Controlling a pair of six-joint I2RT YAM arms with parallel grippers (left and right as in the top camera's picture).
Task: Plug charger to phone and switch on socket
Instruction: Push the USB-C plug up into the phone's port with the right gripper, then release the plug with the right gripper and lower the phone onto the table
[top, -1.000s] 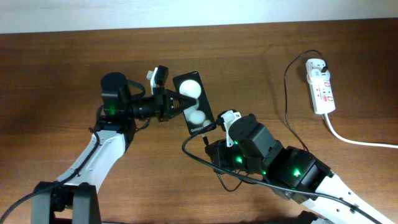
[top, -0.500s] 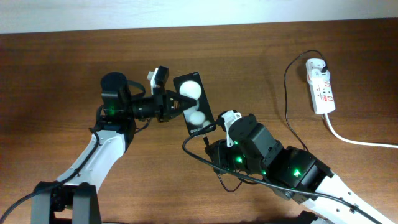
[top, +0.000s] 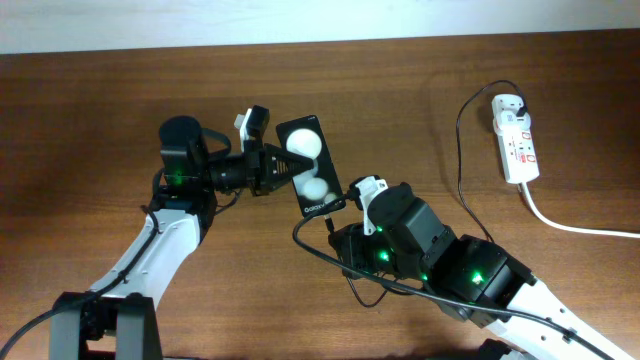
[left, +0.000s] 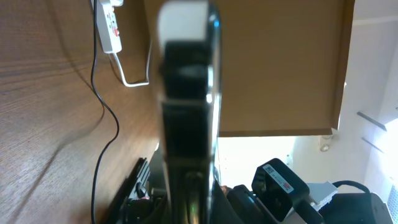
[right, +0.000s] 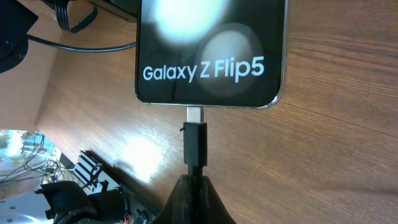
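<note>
The black phone (top: 311, 168), with two white round patches and white lettering, is held tilted above the table by my left gripper (top: 278, 168), which is shut on its edge; the left wrist view shows the phone edge-on (left: 188, 93). My right gripper (right: 194, 186) is shut on the charger cable just behind its connector (right: 194, 140). The metal tip sits at the port in the phone's bottom edge (right: 208, 62). The thin black cable (top: 460, 170) runs to a plug in the white socket strip (top: 516, 138) at the far right.
The strip's thick white cord (top: 570, 224) trails off the right edge. The charger cable loops above the table under my right arm (top: 450, 270). Bare wooden table lies around both arms; the strip also shows in the left wrist view (left: 111, 28).
The phone and left gripper have shifted very slightly; the right gripper and the connector stay at the phone's bottom edge.
</note>
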